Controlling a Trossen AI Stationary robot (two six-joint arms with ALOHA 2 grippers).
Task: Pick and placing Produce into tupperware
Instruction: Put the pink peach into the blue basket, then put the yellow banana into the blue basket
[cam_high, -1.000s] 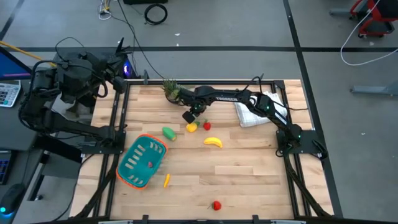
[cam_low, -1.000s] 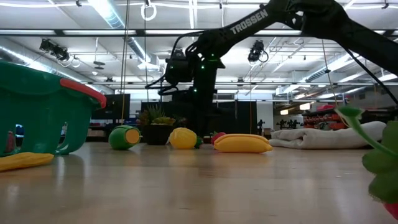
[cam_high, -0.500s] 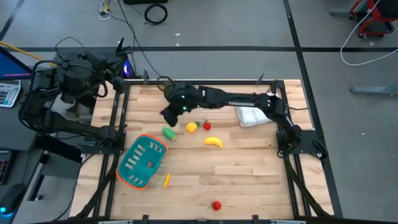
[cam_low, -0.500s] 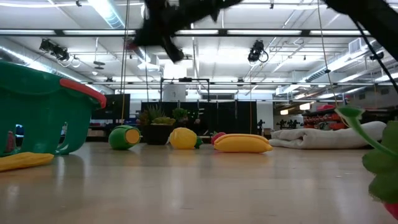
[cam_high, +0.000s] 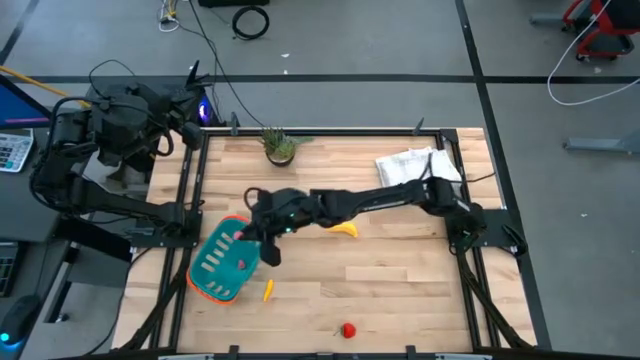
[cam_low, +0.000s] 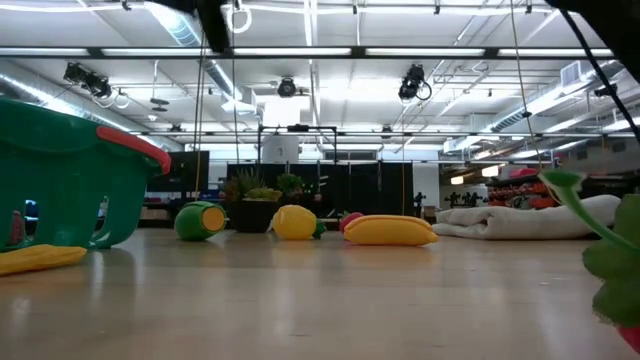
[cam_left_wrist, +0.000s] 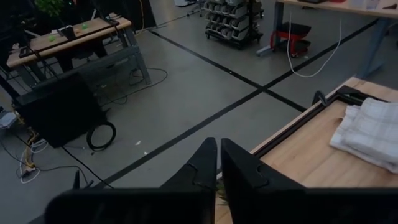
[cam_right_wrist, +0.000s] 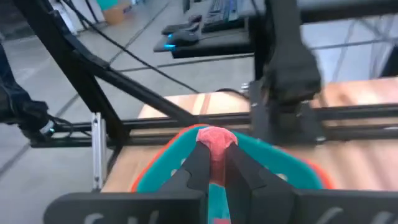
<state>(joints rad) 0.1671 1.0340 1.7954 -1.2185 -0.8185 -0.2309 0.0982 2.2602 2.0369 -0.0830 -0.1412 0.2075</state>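
The teal tupperware (cam_high: 222, 265) with its orange rim (cam_right_wrist: 186, 133) lies near the table's left edge. My right gripper (cam_high: 250, 232) reaches across to it and hovers at its rim, shut on a small red piece (cam_right_wrist: 214, 139). In the low view a green piece (cam_low: 200, 220), the lemon (cam_low: 295, 222) and the banana (cam_low: 390, 231) lie on the table. A thin yellow-orange piece (cam_high: 268, 290) lies just near of the tupperware, and another red piece (cam_high: 348, 329) sits by the near edge. My left gripper (cam_left_wrist: 218, 167) is shut, held off the table's far left corner. My right gripper pinches the small red piece (cam_right_wrist: 214, 139) between its two fingertips (cam_right_wrist: 198, 163). The fingers come nearly level from the table's right side. The piece is lifted clear, above the tupperware's rim.
A spiky potted plant (cam_high: 280, 146) stands at the far edge. A folded white checked cloth (cam_high: 408, 166) lies at the far right. My right arm (cam_high: 380, 198) spans the table's middle and covers the produce under it. Black frame rails border the table.
My right gripper has risen from beside the lemon and swung toward the table's left and near side, up to the tupperware's rim. It has tipped from pointing down to nearly level, staying shut.
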